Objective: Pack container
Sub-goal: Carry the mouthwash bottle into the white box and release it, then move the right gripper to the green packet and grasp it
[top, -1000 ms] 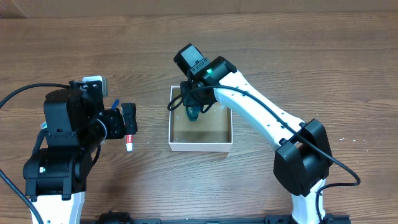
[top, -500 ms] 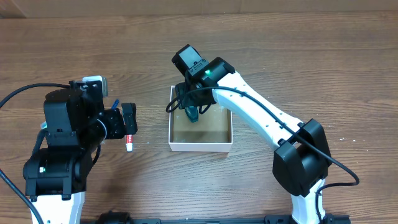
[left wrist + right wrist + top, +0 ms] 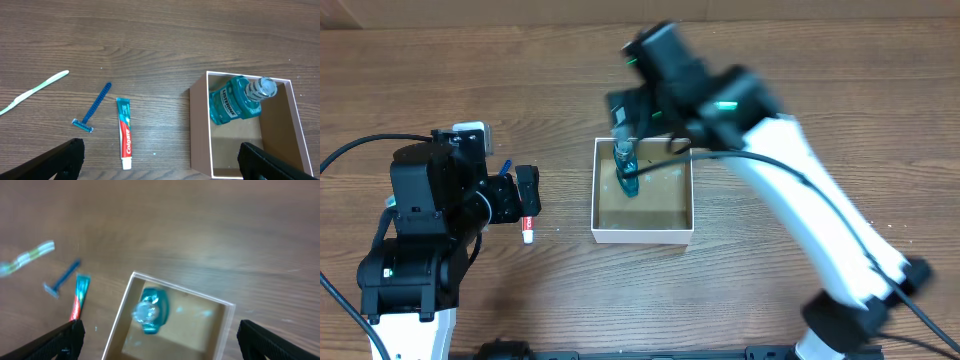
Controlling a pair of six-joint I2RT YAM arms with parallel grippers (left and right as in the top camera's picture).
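Note:
The container point(image 3: 642, 236), a shallow white-walled box with a brown floor, sits mid-table. A teal mouthwash bottle point(image 3: 626, 172) with a clear cap stands inside it by the far left corner; it also shows in the left wrist view point(image 3: 235, 102) and, blurred, in the right wrist view point(image 3: 150, 311). My right gripper point(image 3: 160, 342) hangs open above the container point(image 3: 119, 325), clear of the bottle, its arm blurred by motion. My left gripper point(image 3: 160, 165) is open and holds nothing, left of the container point(image 3: 200, 130).
On the table left of the box lie a red-and-white toothpaste tube point(image 3: 125, 132), a blue razor point(image 3: 95, 107) and a white-and-green toothbrush point(image 3: 35, 92). In the overhead view the toothpaste point(image 3: 528, 230) lies just under the left gripper.
My right gripper has opened, let go of the mouthwash bottle and risen away from the box. The bottle stays in the container. The left arm has not moved.

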